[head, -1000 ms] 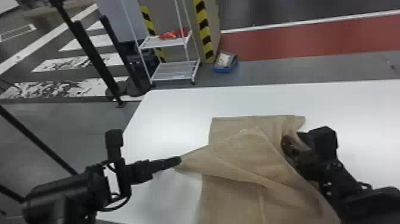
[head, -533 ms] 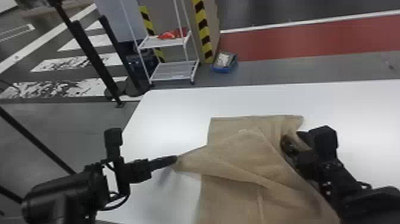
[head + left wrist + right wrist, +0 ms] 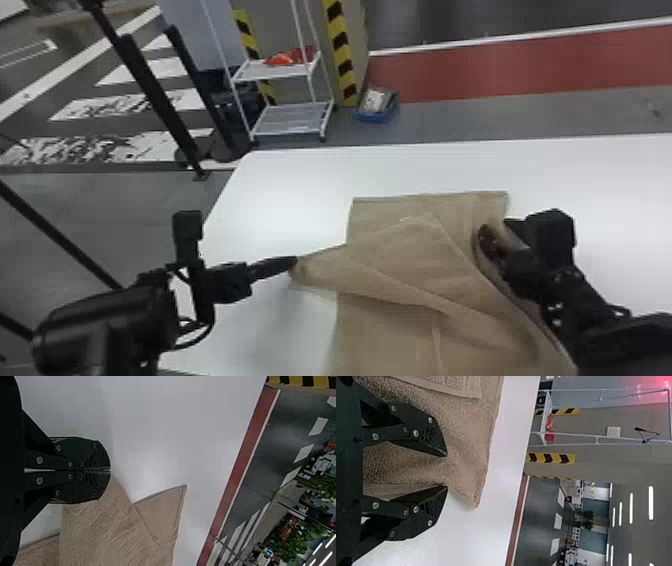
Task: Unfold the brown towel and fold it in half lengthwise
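Brown terry towel [image 3: 390, 250] edges leftward on the flat white worktop [image 3: 280, 200], short of its far edge! The black left gripper [image 3: 109, 470] draws outward, fingers pinching a flap, apparently spreading it; the black right gripper's [image 3: 447, 471] fingers sit spread around ridged cloth. Lengthwise folding looks yet to come.

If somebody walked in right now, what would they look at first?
Probably the big brown towel, rumpled on the white table. Next, maybe the robot's two black hands: the left hand pinches the towel's left side, and the right hand sits at its right side, fingers apart.
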Controlling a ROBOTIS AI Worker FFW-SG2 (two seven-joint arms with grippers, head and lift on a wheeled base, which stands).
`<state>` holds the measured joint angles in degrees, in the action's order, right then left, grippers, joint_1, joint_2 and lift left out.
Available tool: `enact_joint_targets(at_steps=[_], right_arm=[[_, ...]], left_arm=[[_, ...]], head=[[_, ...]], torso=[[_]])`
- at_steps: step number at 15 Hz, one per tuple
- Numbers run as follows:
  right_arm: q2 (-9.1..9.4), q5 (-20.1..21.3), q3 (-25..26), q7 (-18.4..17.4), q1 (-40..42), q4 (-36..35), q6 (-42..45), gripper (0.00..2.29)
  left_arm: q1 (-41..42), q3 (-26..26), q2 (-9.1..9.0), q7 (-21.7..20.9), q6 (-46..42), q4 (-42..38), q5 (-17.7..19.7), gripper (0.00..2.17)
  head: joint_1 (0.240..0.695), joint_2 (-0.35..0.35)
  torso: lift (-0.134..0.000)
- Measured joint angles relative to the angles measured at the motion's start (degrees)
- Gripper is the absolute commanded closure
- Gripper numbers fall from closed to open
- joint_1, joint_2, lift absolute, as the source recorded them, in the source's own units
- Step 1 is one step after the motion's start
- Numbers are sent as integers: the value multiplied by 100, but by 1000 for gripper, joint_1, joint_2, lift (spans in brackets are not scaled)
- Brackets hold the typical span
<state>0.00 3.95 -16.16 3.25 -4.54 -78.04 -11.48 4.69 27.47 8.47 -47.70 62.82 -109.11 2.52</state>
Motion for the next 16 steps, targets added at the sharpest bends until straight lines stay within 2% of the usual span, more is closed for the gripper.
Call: enact_joint_targets(at_steps=[7, 9, 12, 16], right_arm=[[-8, 6, 881, 20, 677, -1128, -548, 691], [-20, 14, 978, 26, 743, -1228, -577, 559], [-20, -7, 855, 44, 647, -1240, -428, 505], [-1, -50, 347, 8, 208, -867, -421, 454]], left_arm=[[-175, 162, 131, -101, -28, -465, 162, 2145], [-179, 192, 135, -157, -12, -464, 239, 2145], [-164, 191, 119, -224, 18, -462, 292, 2145], [-113, 180, 85, -264, 8, -464, 306, 2145]], head=[[695, 232], [695, 213], [695, 216], [695, 258]], torso=[[-123], [-123], [-123], [-123]])
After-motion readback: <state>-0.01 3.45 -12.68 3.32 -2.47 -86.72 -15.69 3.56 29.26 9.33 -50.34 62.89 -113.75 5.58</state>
